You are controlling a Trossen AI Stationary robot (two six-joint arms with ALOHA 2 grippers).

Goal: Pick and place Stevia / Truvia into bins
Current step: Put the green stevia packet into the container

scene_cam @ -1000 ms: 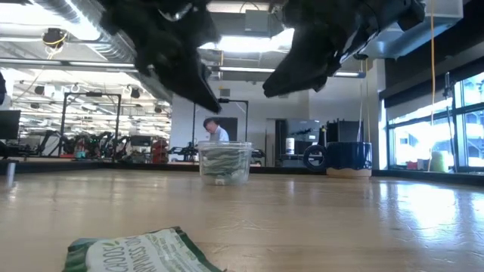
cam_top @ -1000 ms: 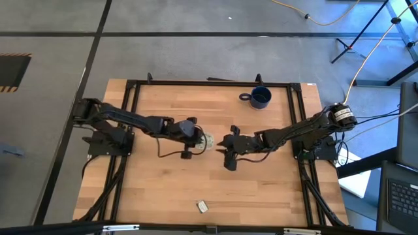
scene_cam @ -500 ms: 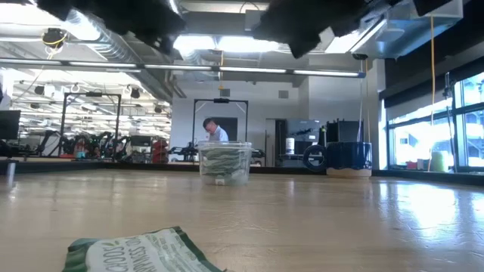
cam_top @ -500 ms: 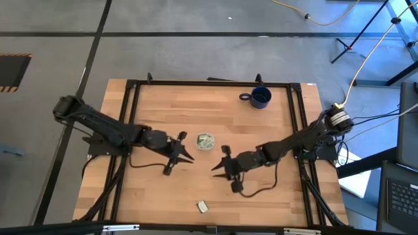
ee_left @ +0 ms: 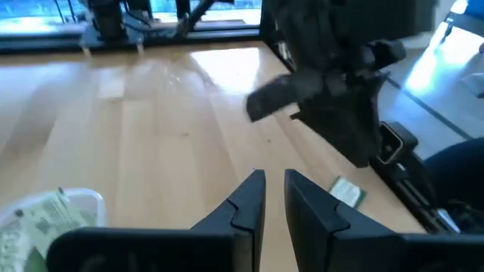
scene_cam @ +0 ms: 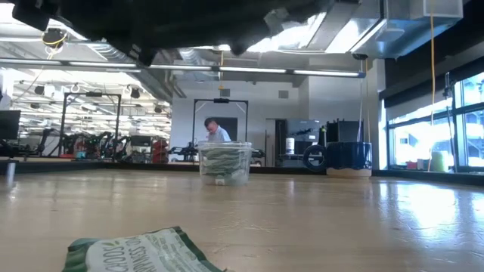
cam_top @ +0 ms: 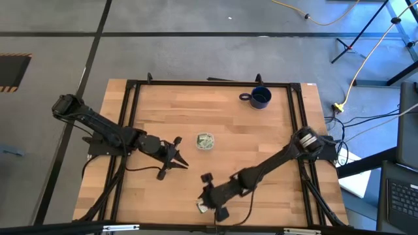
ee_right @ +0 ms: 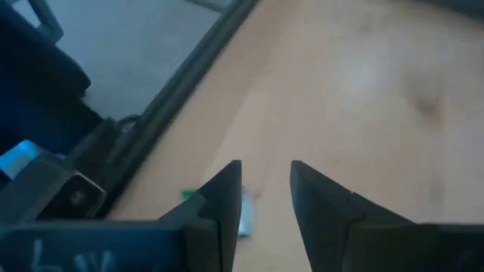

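One loose Stevia sachet (cam_top: 202, 207) was seen flat at the table's (cam_top: 261, 143) near edge, its long axis running roughly front to back. One clear plastic cup (cam_top: 205, 141), filled with sachets, stood mid-table; one dark blue mug (cam_top: 260, 98) stood far right. The right gripper (cam_top: 210, 198) was held just over the loose sachet, fingers apart and empty. The left gripper (cam_top: 177, 152), left of the cup, was narrowly parted and empty.

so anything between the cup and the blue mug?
Nothing: in the high view, only bare wood lies between the clear cup and the blue mug.
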